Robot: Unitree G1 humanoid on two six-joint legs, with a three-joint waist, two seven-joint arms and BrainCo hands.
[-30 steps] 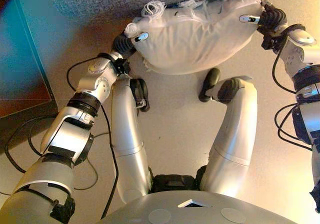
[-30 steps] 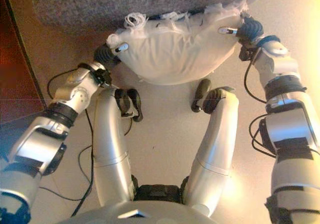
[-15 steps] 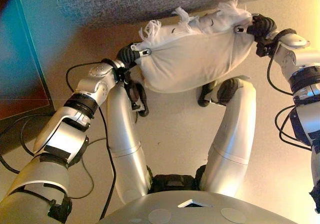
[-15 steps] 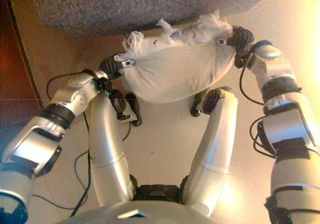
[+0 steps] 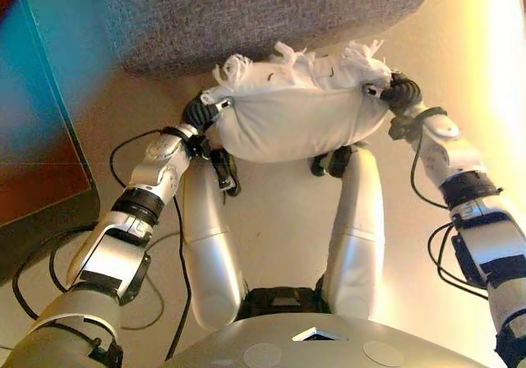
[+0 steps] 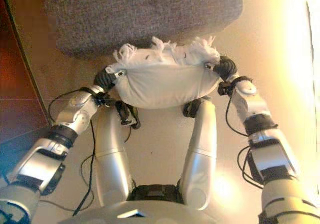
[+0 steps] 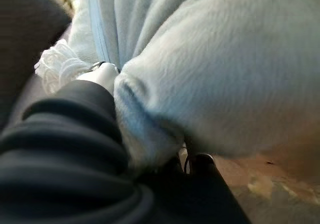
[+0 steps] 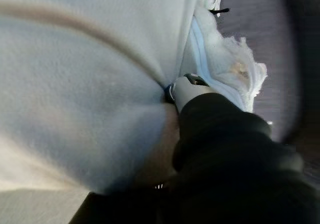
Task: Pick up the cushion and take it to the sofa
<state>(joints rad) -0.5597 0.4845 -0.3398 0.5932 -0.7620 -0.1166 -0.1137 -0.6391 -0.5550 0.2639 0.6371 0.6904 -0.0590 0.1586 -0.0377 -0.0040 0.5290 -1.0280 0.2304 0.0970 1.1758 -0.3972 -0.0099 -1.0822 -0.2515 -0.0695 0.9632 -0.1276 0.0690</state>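
Sofa fills the top of the head views, grey, edge just above the load. Cushion is white w/ a frilly fringe, held off the floor betw. both arms, right in front of the sofa edge and prob. overlapping it slightly; can't tell if it touches yet.

Risks, my read:
- Grip is only at the 2 ends, soft fabric bunched. If either end slips, cushion swings down and drops to the floor short of the sofa.
- Middle sags between the arms. If it's pushed fwd too low, the belly could catch the sofa's front edge and fold rather than land on the seat.
- Uneven release = cushion rolls back off the edge.

Pose: both arms reach fwd, roughly level, wrists turned inward toward each other.
- Left robot hand: clamped on the cushion's left end, fabric puckered round a finger in its wrist view.
- Right robot hand: same on the right end, a fingertip dug into a fold next to the fringe.

Zip line shows near the left end in the wrist view.
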